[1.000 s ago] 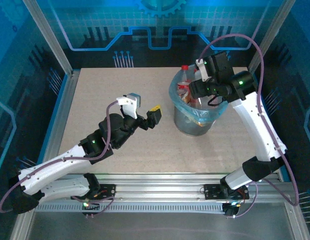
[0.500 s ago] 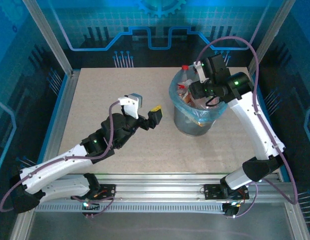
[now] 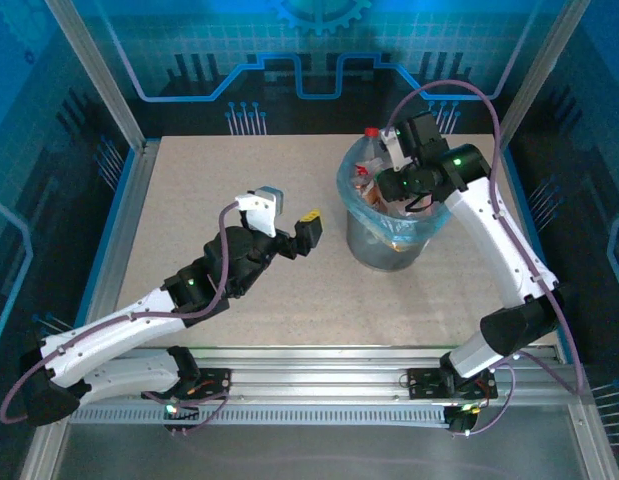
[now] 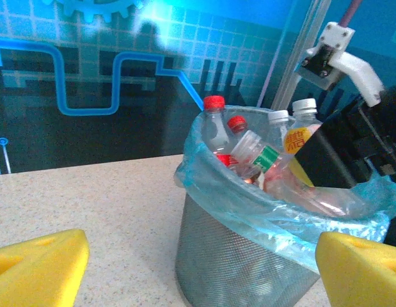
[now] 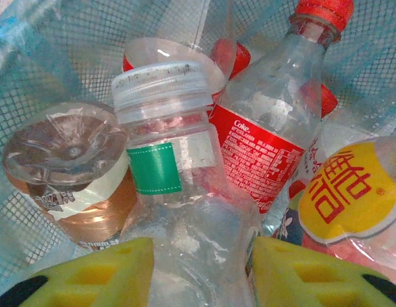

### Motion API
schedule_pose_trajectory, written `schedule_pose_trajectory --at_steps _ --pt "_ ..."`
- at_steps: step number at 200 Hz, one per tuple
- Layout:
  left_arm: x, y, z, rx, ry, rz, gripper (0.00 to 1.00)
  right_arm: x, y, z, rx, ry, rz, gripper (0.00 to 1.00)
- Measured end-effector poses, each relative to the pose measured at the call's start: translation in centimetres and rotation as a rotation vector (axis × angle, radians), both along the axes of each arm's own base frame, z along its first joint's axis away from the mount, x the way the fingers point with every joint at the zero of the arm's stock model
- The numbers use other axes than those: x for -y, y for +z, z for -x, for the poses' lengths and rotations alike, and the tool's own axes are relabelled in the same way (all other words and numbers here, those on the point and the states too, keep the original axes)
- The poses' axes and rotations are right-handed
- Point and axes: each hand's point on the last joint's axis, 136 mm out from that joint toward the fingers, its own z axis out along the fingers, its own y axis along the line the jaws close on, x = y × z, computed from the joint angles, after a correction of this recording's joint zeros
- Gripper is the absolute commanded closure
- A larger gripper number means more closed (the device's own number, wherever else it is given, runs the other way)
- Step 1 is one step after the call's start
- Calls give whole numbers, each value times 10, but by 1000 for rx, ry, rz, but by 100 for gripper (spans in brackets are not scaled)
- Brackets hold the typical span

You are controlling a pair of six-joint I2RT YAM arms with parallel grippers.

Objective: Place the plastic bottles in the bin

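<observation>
The bin [image 3: 387, 252], a grey mesh bucket lined with a light-blue bag, stands right of the table's centre and holds several plastic bottles [image 3: 370, 170]. My right gripper [image 3: 391, 186] reaches down into it. In the right wrist view, its yellow pads [image 5: 89, 272] sit either side of a clear bottle with a white cap and green label [image 5: 164, 150], but the right gripper [image 5: 201, 272] is not shut on it. Around it lie a red-labelled bottle [image 5: 274, 137] and a brown crushed one [image 5: 73, 173]. My left gripper [image 3: 289, 226] hovers open left of the bin [image 4: 236, 256], holding nothing.
The right arm's black wrist [image 4: 351, 144] hangs over the bin's far rim. A red-capped bottle [image 4: 213, 121] sticks up above the bag's edge. Bare speckled tabletop [image 3: 219, 170] stretches left and in front of the bin. Metal frame posts stand at the table's corners.
The right gripper has shifted slightly left and down into the bin, and its jaws have narrowed around the bottle. The left arm has barely moved.
</observation>
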Motion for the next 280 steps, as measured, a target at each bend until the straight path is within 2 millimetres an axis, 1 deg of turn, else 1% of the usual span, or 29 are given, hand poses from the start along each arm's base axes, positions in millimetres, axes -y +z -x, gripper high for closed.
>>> schedule_pose_trajectory --at_steps 12,25,39,52,65,69,77,84,97,112,124,131,134,140,148,164,173,184,193,205,215,228,241,265,280 --pt "-4 -2 -2 -5 19 -9 7 -1 1 0 4 6 -6 42" --pt "-9 -5 -5 -12 47 -21 6 -2 8 -1 35 2 -23 36" --pt "-19 -9 -10 -22 89 -37 6 1 23 3 103 -11 -55 33" --pt "-31 -13 -17 -33 141 -55 6 12 40 12 187 -36 -83 30" --pt "-47 -17 -23 -45 201 -69 5 31 60 25 289 -85 -115 28" --pt "-52 -17 -25 -48 221 -69 5 40 68 30 330 -111 -127 28" --pt "-64 -18 -29 -54 261 -66 5 56 78 36 396 -158 -140 26" --pt "-74 -18 -31 -56 293 -62 5 74 86 43 458 -218 -150 25" --pt "-98 -22 -35 -58 363 -52 5 106 91 51 544 -329 -153 23" --pt "-127 -32 -37 -69 446 -46 4 138 86 58 606 -452 -146 21" --pt "-149 -43 -37 -77 509 -51 4 163 73 60 626 -555 -140 21" --pt "-162 -53 -38 -86 546 -59 4 177 62 60 624 -613 -133 21" --pt "-167 -57 -37 -91 561 -65 4 185 55 60 620 -646 -129 21" --pt "-177 -65 -37 -100 592 -73 4 194 46 60 615 -686 -127 20" --pt "-191 -78 -37 -115 633 -88 4 209 29 59 597 -752 -124 20" --pt "-219 -100 -37 -147 719 -110 4 232 -5 59 561 -853 -113 21" --pt "-234 -111 -37 -161 762 -119 5 241 -24 59 545 -894 -104 21" --pt "-251 -123 -36 -176 814 -126 5 249 -52 60 522 -936 -88 22" --pt "-263 -134 -35 -189 851 -132 5 252 -75 60 502 -956 -81 22" --pt "-274 -148 -35 -210 881 -146 5 253 -105 60 473 -970 -82 23" --pt "-280 -160 -35 -229 892 -164 5 250 -130 61 447 -970 -91 23" --pt "-285 -175 -35 -250 891 -185 4 246 -153 61 429 -959 -101 22" --pt "-287 -188 -34 -271 881 -207 4 236 -168 57 421 -927 -99 22" --pt "-289 -210 -35 -300 835 -222 4 214 -182 43 441 -847 -106 21" --pt "-291 -223 -38 -320 799 -219 3 209 -190 41 456 -831 -119 22"
